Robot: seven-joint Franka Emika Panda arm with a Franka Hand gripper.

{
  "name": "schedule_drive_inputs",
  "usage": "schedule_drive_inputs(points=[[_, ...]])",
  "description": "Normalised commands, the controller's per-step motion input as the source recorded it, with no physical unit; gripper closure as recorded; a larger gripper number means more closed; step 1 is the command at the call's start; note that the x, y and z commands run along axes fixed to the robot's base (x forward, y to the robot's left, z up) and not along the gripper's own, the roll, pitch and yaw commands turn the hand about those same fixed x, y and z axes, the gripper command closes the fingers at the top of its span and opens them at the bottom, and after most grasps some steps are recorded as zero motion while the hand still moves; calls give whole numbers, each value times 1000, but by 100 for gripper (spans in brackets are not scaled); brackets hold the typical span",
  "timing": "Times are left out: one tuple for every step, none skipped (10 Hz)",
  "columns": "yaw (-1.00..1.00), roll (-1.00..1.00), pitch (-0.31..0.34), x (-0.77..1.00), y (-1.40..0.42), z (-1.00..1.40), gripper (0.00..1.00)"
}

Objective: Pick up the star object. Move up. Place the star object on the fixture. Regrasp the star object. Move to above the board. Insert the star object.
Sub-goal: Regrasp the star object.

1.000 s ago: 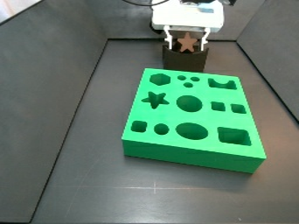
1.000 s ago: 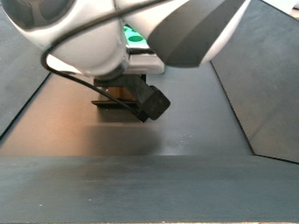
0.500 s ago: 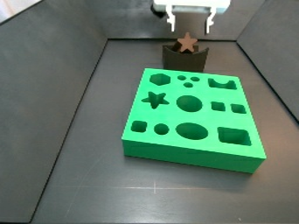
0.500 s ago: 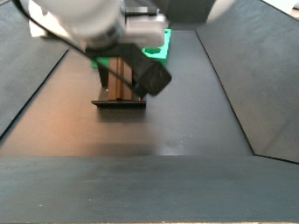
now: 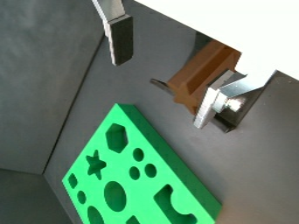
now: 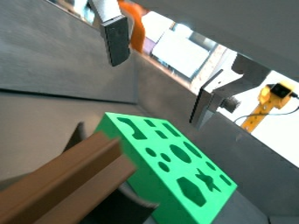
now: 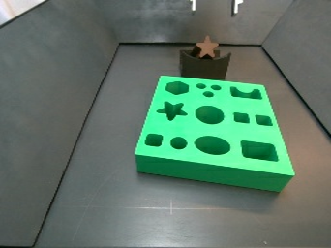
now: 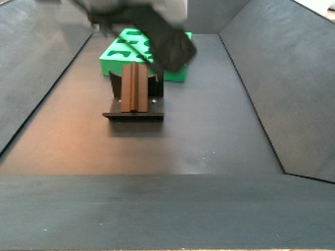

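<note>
The board (image 7: pixel 214 128) fills the middle of a side view, green with all its holes open. Behind it the fixture (image 7: pixel 203 66) has the star object (image 7: pixel 206 46) sitting on top. My gripper (image 7: pixel 214 6) hangs at the top edge, fingers spread, holding nothing.

- The dark floor (image 7: pixel 91 165) carries the board (image 7: pixel 214 136), lying flat.
- The fixture (image 7: pixel 203 66) stands just behind the board, the star object (image 7: pixel 206 46) on top.
- The claw (image 7: pixel 214 6) hangs empty above, fingers apart.
</note>
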Motion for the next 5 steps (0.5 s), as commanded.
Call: schedule_drive_inputs(points=[[25, 1000, 35, -124, -665, 629, 0], [24, 1000, 27, -120, -509, 440, 0], [24, 1000, 24, -92, -340, 227, 0], [24, 1000, 24, -33, -118, 45, 0], [24, 1000, 28, -11, -41, 43, 0]])
